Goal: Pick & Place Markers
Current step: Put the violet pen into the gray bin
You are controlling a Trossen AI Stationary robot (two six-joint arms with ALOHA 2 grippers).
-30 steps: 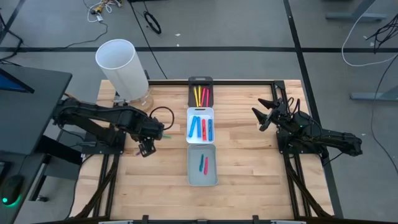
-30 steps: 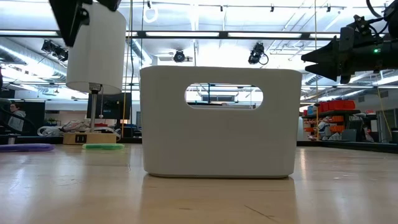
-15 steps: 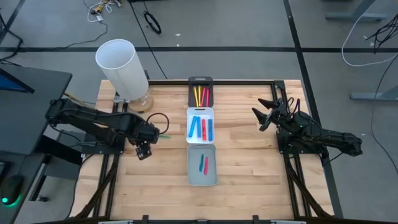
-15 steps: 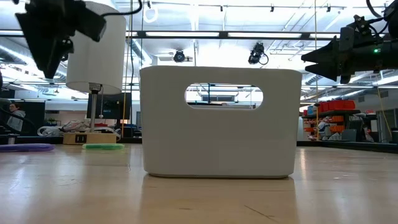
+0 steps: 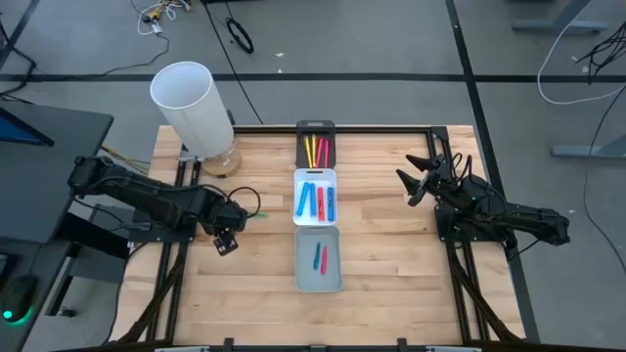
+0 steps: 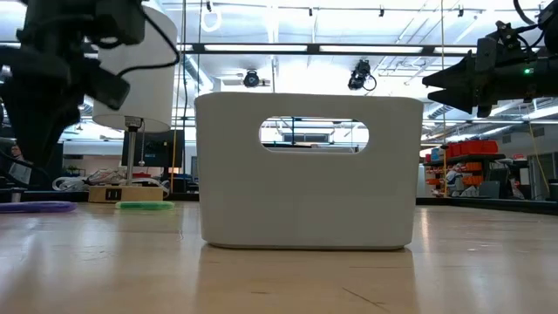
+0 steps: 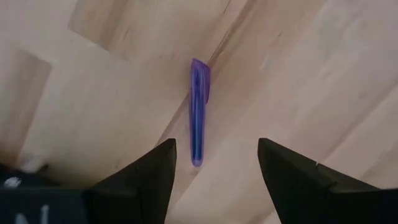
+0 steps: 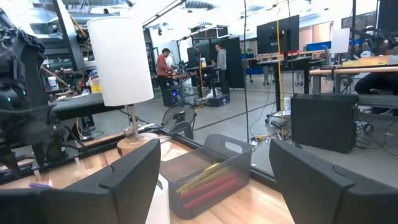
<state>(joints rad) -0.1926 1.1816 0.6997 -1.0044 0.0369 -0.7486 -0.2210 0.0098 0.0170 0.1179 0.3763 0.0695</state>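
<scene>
Dark jointed arms — wedge-shaped fingers

Landmark: the middle rectangular white plastic tray on the wooden table. A black tray sits behind it, a grey tray before it, markers inside. Left of it lies a purple marker under the left gripper; right of it hangs the right gripper.

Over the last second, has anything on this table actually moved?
The left end effector drew back toward the table's left edge and came lower, open, over a purple marker lying on the wood; nothing was grasped. The right end effector stayed open, raised at the right. The trays and the white cylinder stayed put.
</scene>
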